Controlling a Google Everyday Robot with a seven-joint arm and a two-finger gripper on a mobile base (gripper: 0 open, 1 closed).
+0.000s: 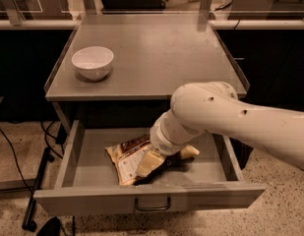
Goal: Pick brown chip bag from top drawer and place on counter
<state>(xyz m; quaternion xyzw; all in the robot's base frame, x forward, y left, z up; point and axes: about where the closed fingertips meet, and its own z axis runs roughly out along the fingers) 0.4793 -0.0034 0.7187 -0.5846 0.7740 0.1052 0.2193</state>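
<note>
- The brown chip bag [128,157] lies flat on the floor of the top drawer [92,200], near the middle, its white label panel facing up and one pale yellow end poking out toward the drawer's right side.
- The gripper [149,164] is down inside the drawer, right on the bag's middle; a pale part of it lies across the crinkled wrapper. It is still open and has not closed on the bag.
- The bag is not lifted — it rests on the drawer floor, closer to the front panel than to the back.
- The arm [230,119], thick and cream-coloured, reaches in over the drawer's right wall and bends down into it.
- The drawer is pulled well out, with its small metal loop handle [152,205] at the centre of the front panel.
- Directly above the drawer's back edge sits the grey metal table [161,53], with low raised rims along its sides.
- A white bowl [92,62] stands upright on the table, above the drawer's back left corner and well apart from the bag.
- Beyond the table, farther again from the drawer, a pale ledge [141,22] carries glass panels.
- Left of the drawer, dark cables [8,146] trail over the speckled floor [18,181].
</note>
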